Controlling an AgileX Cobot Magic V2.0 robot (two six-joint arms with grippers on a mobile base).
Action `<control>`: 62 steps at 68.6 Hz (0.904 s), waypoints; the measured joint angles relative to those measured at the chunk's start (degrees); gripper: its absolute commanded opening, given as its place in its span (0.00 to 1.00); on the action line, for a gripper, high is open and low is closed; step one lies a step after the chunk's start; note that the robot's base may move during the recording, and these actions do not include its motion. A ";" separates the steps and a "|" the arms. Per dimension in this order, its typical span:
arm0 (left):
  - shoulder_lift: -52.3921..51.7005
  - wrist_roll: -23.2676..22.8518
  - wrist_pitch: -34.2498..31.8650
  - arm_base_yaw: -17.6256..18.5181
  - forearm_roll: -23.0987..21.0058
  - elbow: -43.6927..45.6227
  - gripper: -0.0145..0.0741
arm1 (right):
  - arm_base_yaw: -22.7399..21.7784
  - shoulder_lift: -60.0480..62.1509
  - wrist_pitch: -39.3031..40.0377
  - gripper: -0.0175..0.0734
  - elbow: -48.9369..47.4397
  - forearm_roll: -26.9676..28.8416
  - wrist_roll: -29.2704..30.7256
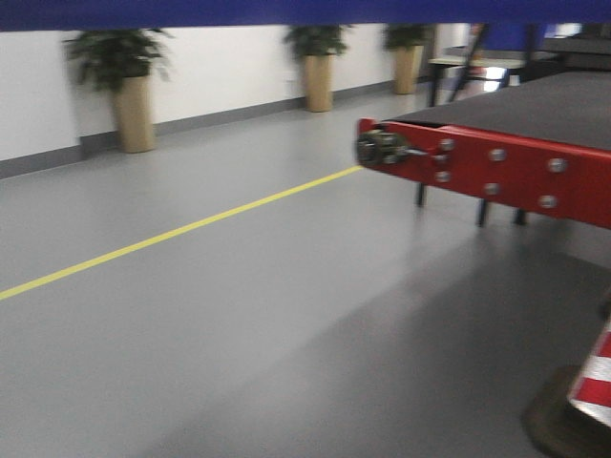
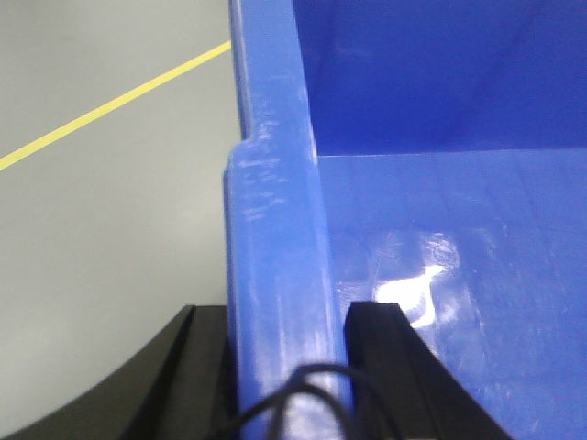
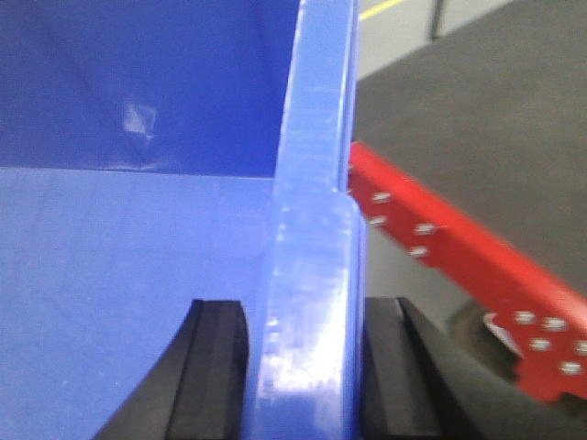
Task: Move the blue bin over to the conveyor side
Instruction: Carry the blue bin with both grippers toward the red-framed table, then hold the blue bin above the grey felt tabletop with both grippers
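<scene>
The blue bin shows only as a dark blue strip along the top edge of the front view. My left gripper is shut on the blue bin's left wall, one black finger inside and one outside. On the opposite wall of the blue bin, my right gripper is shut the same way. The conveyor is a dark grey belt with a red side frame, ahead on the right. It also lies just right of the bin as the conveyor in the right wrist view.
A yellow line crosses the grey floor. Three potted plants stand along the far wall. A red-and-white cone on a dark base is at the near right. Black conveyor legs reach the floor below the red frame.
</scene>
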State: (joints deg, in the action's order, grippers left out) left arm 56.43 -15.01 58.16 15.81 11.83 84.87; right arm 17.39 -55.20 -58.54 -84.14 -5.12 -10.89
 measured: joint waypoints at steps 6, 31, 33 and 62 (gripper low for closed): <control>0.00 0.00 -0.08 0.00 0.12 0.00 0.15 | 0.00 0.00 0.22 0.11 0.00 0.10 0.00; 0.00 0.00 -0.31 0.00 0.32 0.00 0.15 | 0.00 0.00 0.45 0.11 0.00 0.10 0.00; 0.00 0.00 -0.31 0.00 0.32 0.00 0.15 | 0.00 0.00 0.45 0.11 0.00 0.10 0.00; 0.00 0.11 -0.31 0.00 0.43 0.00 0.15 | 0.00 0.00 0.61 0.11 0.00 0.10 0.00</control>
State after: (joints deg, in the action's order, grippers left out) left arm 56.43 -14.90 57.85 15.81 12.26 84.87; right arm 17.39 -55.20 -57.93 -84.14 -5.01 -10.89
